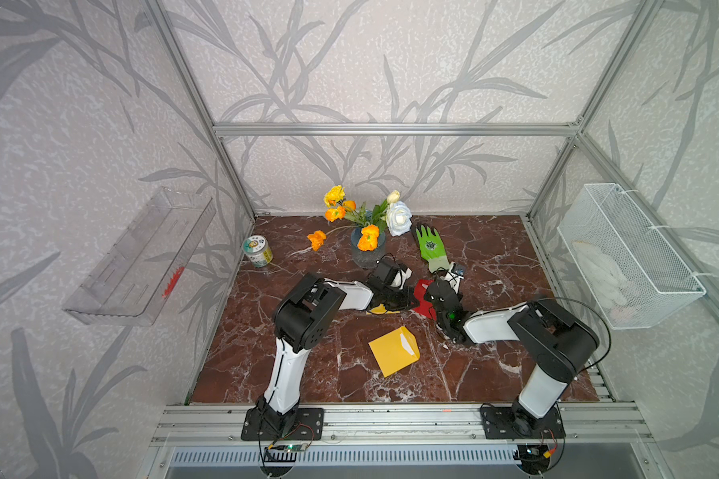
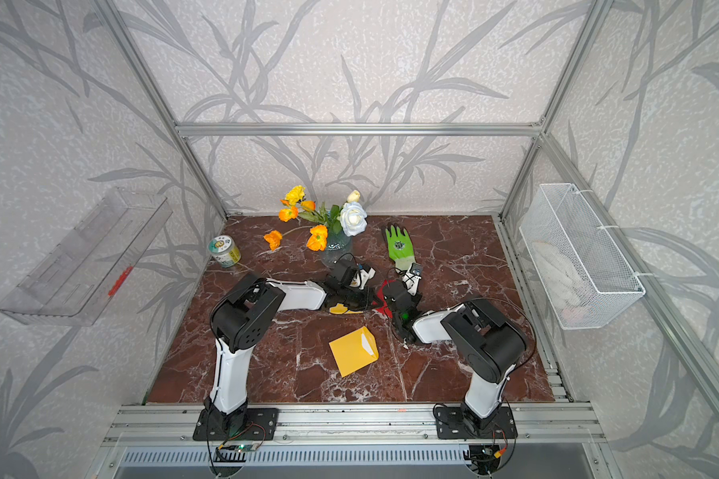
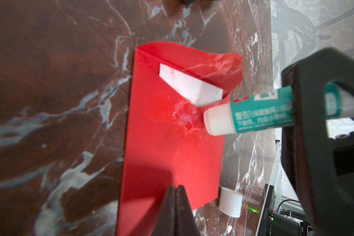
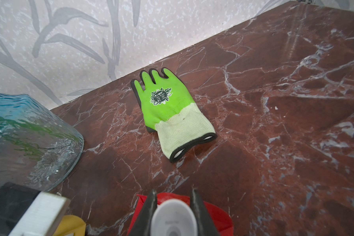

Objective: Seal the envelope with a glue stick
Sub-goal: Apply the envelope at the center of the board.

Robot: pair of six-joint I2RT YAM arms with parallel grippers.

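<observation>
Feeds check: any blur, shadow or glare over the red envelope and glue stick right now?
Left wrist view: red envelope sharp, a dark shadow across its end by the shut left gripper, itself blurred; glue stick label slightly soft. Right wrist view: green glove crisp, the stick's end in the right gripper out of focus. Both top views: evenly lit, envelope mostly hidden.

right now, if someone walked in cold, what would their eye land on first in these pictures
Mid-table, the red envelope with its flap up and a messy glue smear, the uncapped glue stick held with its tip at that smear by the right gripper. At the back, orange and white flowers in a glass vase, with a bright green glove lying beside them.
</observation>
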